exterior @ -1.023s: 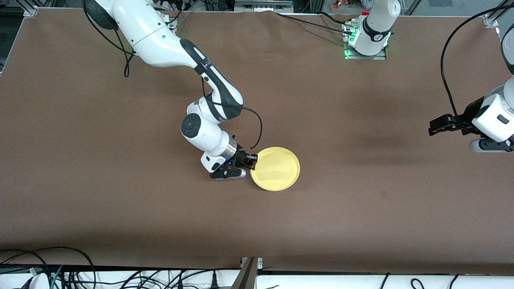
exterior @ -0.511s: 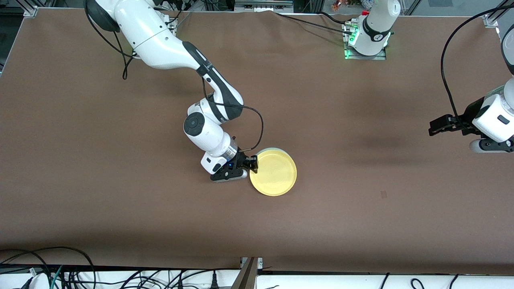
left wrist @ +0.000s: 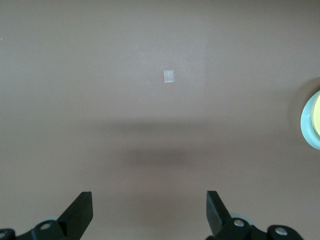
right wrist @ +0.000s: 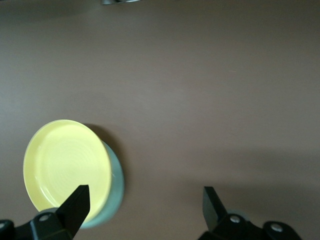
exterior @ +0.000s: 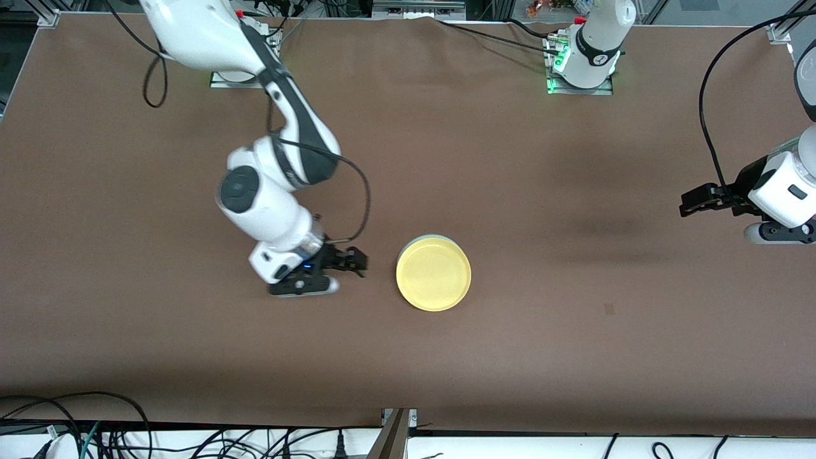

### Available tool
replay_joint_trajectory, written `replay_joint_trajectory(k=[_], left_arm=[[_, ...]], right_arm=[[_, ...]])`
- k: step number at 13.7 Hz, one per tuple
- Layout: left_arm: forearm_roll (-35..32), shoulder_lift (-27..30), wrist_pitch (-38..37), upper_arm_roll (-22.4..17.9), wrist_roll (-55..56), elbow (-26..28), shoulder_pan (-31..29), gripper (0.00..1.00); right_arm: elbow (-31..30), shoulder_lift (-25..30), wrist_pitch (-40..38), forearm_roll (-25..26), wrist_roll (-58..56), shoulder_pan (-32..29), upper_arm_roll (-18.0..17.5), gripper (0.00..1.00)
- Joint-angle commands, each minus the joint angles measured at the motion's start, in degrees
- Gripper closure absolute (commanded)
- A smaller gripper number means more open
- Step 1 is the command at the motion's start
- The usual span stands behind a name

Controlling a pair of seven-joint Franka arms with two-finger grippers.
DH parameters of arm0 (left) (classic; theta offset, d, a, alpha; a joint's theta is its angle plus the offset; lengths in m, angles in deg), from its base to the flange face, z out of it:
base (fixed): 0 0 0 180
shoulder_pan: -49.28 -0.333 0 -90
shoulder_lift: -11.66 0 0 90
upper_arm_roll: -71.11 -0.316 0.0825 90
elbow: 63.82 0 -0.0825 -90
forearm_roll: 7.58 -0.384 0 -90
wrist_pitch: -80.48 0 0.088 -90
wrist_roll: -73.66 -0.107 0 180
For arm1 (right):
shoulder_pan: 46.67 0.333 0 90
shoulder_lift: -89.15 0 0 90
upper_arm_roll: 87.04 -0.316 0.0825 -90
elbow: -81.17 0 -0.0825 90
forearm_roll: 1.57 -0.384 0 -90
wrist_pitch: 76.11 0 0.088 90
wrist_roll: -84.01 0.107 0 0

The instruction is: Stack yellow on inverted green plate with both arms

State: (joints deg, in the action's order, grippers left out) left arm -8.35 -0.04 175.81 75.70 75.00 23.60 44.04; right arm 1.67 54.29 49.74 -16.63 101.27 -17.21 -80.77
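From high across the counter [exterior: 574, 357] we face both bases. Each wrist view looks down past its own end effector; we see the yellow plate [right wrist: 66, 164] ahead in all three.

- Both arms are glossy white shells; the right arm [exterior: 255, 191] has a wide black band down its forearm and a round dark grey cap on the joint.
- Thin black cable loops off that forearm, and a longer one hangs by the left arm [exterior: 781, 191].
- Grippers are matte black: right gripper [exterior: 357, 260], left gripper [exterior: 692, 203].
- Small blue light near the right wrist, plus a silver ring.
- Fingers [right wrist: 75, 202] are black wedges with little silver screws at the base.
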Motion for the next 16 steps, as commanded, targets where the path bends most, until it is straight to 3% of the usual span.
replay_joint_trajectory(k=[1,4,6,8,9,11,13,15,16], left_arm=[[0.85,-0.78,-0.40,-0.03,-1.08,-1.56,0.23,0.00],[0.76,-1.04,-0.40,0.06,-1.08,-2.78,-0.03,0.00],[0.76,-1.22,-0.40,-0.03,-1.08,-2.96,-0.03,0.00],[0.76,-1.22,-0.40,0.06,-1.08,-3.05,-0.03,0.00],[0.76,-1.22,-0.40,-0.02,-1.08,-3.05,-0.03,0.00],[0.76,-1.22,-0.40,0.06,-0.99,-3.05,0.14,0.00],[0.76,-1.22,-0.40,0.06,-0.99,-3.05,0.14,0.00],[0.85,-1.22,-0.40,0.06,-1.07,-3.05,0.05,0.00],[0.76,-1.22,-0.40,0.06,-1.08,-3.05,0.05,0.00]], right_arm=[[-2.94,7.42,-12.85,1.17,-0.29,0.42,7.40,0.00],[-2.50,11.91,-24.48,3.01,-7.56,0.94,16.90,0.00],[-2.33,15.94,-31.06,3.36,-11.62,-0.54,19.03,0.00],[-2.94,19.81,-33.64,7.04,-13.99,-3.35,18.78,0.00],[-3.81,22.01,-34.87,9.15,-14.35,-4.93,17.47,0.00],[-5.65,26.14,-38.12,13.37,-14.44,-13.33,9.24,0.00],[-13.71,31.76,-34.47,15.49,-14.45,-21.17,2.01,0.00],[-21.11,36.87,-29.19,15.85,-14.62,-26.27,-1.69,0.00],[-21.05,36.97,-29.08,15.76,-14.80,-27.87,-2.66,0.00]])
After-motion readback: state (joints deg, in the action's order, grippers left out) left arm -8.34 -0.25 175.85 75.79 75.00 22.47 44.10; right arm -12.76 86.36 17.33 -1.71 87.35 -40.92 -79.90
